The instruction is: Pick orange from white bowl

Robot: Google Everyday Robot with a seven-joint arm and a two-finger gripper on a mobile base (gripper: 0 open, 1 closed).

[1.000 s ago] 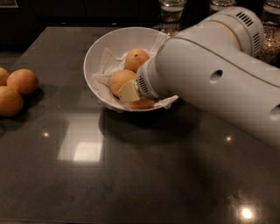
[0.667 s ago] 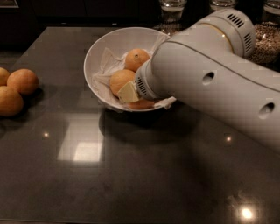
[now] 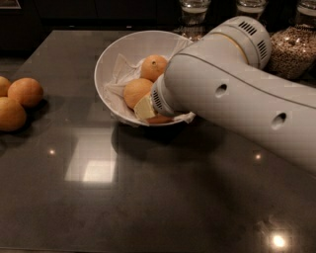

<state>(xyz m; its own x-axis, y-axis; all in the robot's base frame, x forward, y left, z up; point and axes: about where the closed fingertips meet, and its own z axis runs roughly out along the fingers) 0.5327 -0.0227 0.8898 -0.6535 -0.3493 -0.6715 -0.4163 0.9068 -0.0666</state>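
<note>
The white bowl [image 3: 106,59], lined with crumpled white paper, stands at the table's far middle. Three oranges show in it. One with a dark stem dot [image 3: 154,67] lies at the back. A smooth orange [image 3: 136,91] lies in front of it. A third orange [image 3: 159,119] shows only as a sliver under my wrist. My gripper [image 3: 145,108] reaches into the bowl from the right, its tip beside the smooth orange and above the sliver. The thick white arm [image 3: 232,94] hides most of it.
Three loose oranges [image 3: 24,91] lie at the table's left edge. Glass jars [image 3: 193,12] and a jar of grains [image 3: 291,49] stand along the back edge behind the arm. The dark table [image 3: 148,197] is glossy with light reflections.
The arm's upper part has swung a little to the left. The gripper stays in the bowl, a touch lower. The oranges and bowl have not moved.
</note>
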